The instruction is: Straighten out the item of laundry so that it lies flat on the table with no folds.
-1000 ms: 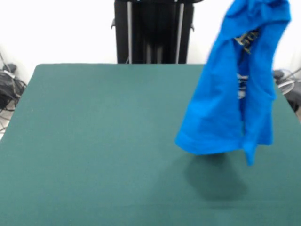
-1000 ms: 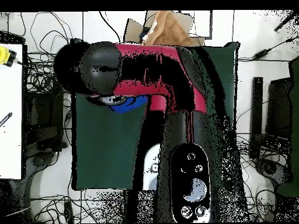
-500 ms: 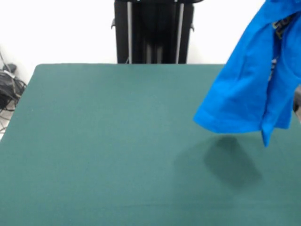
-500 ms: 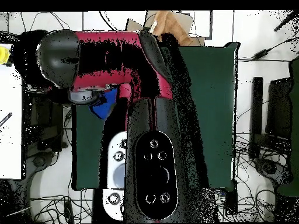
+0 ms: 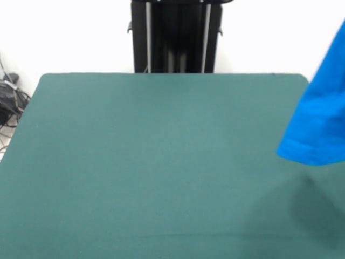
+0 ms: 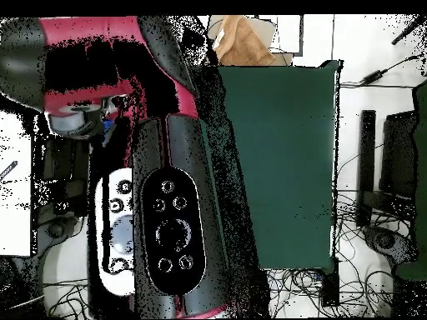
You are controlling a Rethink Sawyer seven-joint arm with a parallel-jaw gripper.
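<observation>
Looking straight down, I am seeing the arm [image 6: 167, 208] sprawling over the left part of the overhead view, its long black link with the round bolted cap lying lengthwise and its red upper link [image 6: 92, 42] bending across the top left corner, out past the table [image 6: 283, 167] edge. I am finding only part of the gripper in the overhead view, just under the red link: the arm's own bulk is covering the rest of it from above, and the front view is cutting off above the cloth, so I cannot tell how far the pincer is parted or what it has hold of. I am catching only a tiny blue fleck under the red link, too small to call. In the front view the shirt [image 5: 318, 124] is hanging in the air at the right edge, clear of the felt, with only its lower portion showing as a plain bright blue sheet; its bottom hem is running roughly level and the rest is passing out of frame to the right and upward. I am seeing no lettering on the visible part. A soft shadow [image 5: 312, 210] is lying on the green felt below it, near the front right corner.
</observation>
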